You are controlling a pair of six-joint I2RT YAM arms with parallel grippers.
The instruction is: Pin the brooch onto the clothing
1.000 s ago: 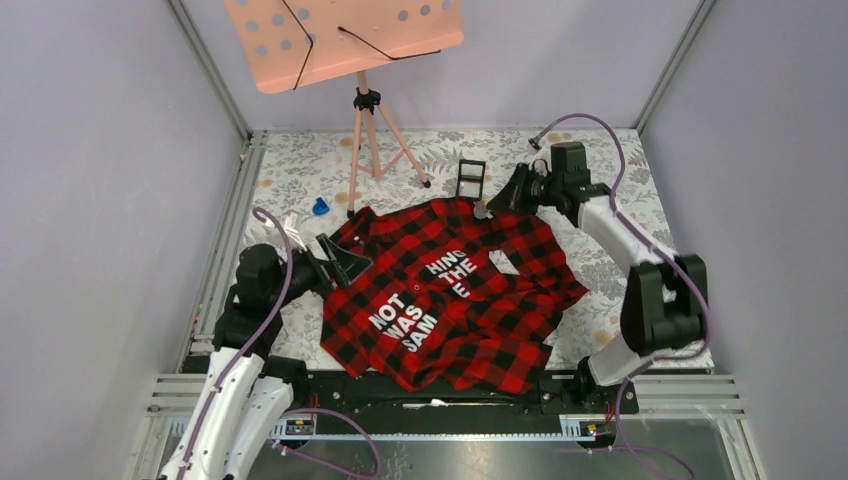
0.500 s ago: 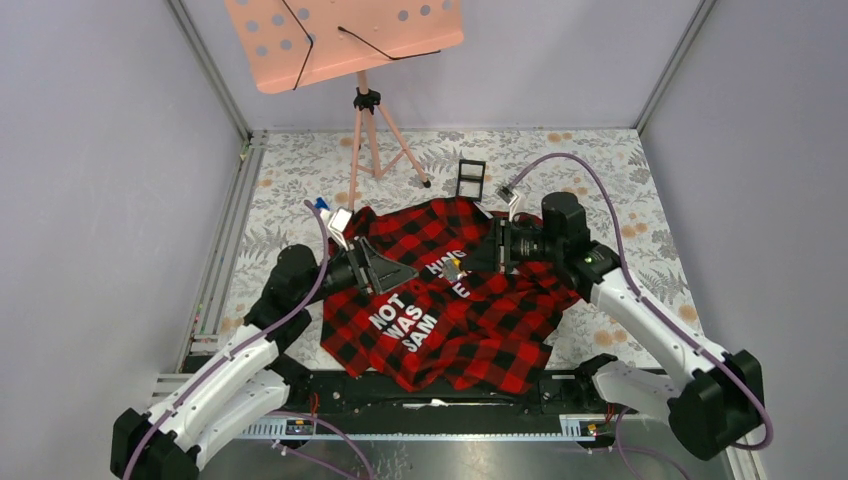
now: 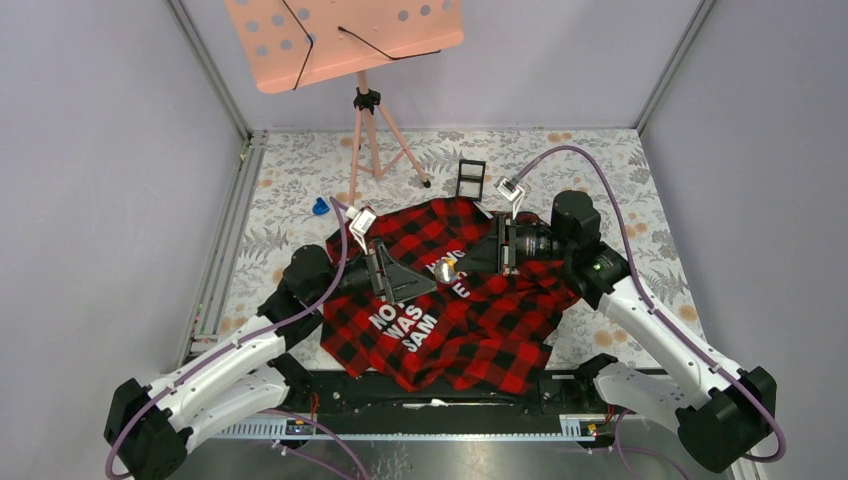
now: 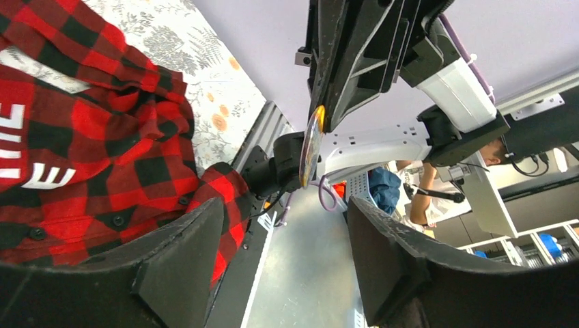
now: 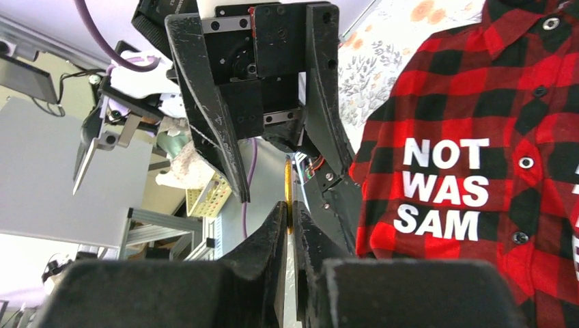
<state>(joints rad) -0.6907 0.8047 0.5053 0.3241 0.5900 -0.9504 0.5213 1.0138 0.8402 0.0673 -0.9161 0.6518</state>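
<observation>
1. The table (image 3: pixel 620 180), covered in a floral cloth, carries the shirt on its near half
2. The shirt (image 3: pixel 480 330) is red-and-black check flannel with white block letters reading NOT WAS SAM. It lies spread out and rumpled, and its buttons show in the right wrist view
3. A pink music stand (image 3: pixel 340 35) stands on its tripod beyond the shirt's far-left edge, with one foot close to the fabric
4. The left gripper (image 3: pixel 432 283) reaches in over the shirt's left half, above the letters. Its fingers (image 4: pixel 184 260) are released and spread wide, and the brooch sits in line with the gap between them, untouched
5. The right gripper (image 3: pixel 452 265) comes in over the shirt from its right side. Its fingers (image 5: pixel 270 239) are clenched, pinching the brooch by its rim
6. A small black square frame box (image 3: pixel 470 178) stands just beyond the shirt's far edge, apart from it
7. A small blue object (image 3: pixel 320 207) lies on the cloth off the shirt's far-left corner
8. The brooch (image 3: pixel 447 268) is a tiny round badge held above the shirt's lettered middle, clear of the fabric. It is nearly edge-on to both wrist cameras (image 4: pixel 313 147) (image 5: pixel 288 184)
</observation>
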